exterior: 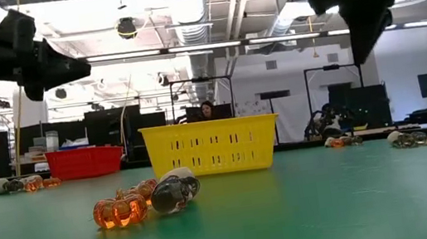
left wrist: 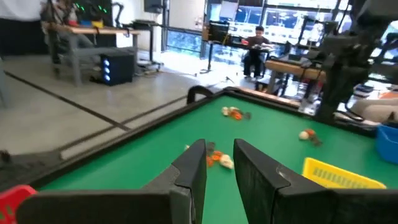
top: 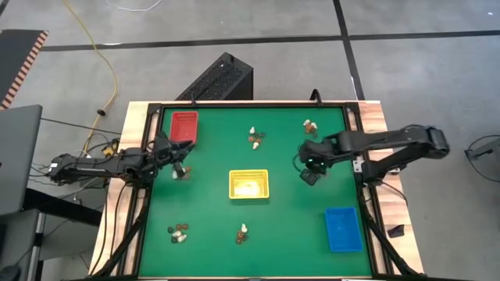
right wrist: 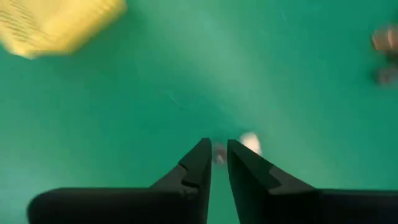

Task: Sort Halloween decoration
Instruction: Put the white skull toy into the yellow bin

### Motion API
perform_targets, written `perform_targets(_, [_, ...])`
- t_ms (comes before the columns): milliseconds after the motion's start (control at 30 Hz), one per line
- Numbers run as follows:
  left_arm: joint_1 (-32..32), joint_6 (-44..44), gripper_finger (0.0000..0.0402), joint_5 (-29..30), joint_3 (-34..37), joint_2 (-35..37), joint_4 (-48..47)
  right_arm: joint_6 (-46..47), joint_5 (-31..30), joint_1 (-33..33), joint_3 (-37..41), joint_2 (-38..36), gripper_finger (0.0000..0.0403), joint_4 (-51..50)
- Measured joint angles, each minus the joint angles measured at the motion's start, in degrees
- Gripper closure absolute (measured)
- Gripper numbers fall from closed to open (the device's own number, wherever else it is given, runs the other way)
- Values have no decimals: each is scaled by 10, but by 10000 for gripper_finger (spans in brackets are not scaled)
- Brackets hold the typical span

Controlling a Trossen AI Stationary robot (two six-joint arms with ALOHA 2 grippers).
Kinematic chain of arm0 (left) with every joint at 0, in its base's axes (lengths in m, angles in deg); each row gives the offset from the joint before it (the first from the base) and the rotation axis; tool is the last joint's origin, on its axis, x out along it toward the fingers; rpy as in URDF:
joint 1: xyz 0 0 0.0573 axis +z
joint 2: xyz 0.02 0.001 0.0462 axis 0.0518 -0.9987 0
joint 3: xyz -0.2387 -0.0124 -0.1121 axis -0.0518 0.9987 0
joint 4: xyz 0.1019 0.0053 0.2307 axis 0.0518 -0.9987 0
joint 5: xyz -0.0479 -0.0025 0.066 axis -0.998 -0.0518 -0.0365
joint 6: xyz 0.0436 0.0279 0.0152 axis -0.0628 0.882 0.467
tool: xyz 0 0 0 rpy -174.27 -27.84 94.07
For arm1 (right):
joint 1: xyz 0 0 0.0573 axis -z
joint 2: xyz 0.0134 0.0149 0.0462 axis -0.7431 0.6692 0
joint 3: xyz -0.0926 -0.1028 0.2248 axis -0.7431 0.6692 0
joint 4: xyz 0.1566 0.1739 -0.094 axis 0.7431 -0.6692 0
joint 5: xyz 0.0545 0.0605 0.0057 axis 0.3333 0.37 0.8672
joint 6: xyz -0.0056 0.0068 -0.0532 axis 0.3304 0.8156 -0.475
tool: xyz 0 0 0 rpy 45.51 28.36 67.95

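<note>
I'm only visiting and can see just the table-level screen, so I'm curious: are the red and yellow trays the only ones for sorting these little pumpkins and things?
Observer: No. From above, a blue tray lies on the right arm's side of the table, outside your picture.
Visitor: And those dark hands up top?
Observer: From above, the right hand hangs over the cloth to the right of the yellow tray, and the left hand is beside the red tray.
Visitor: Anything near the right one?
Observer: Its own camera shows a pale trinket on the cloth just ahead of it.
</note>
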Motion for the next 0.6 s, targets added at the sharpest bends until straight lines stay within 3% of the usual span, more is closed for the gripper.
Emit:
perform_targets(200, [0,-28,332,-47,0,0,-16,5,69,47,1,68,260,-35])
perform_targets(400, [0,-37,332,-49,0,0,-27,39,71,71,32,121,200,-16])
perform_targets(600, [0,-34,332,-42,1,0,-46,20,72,85,55,148,176,19])
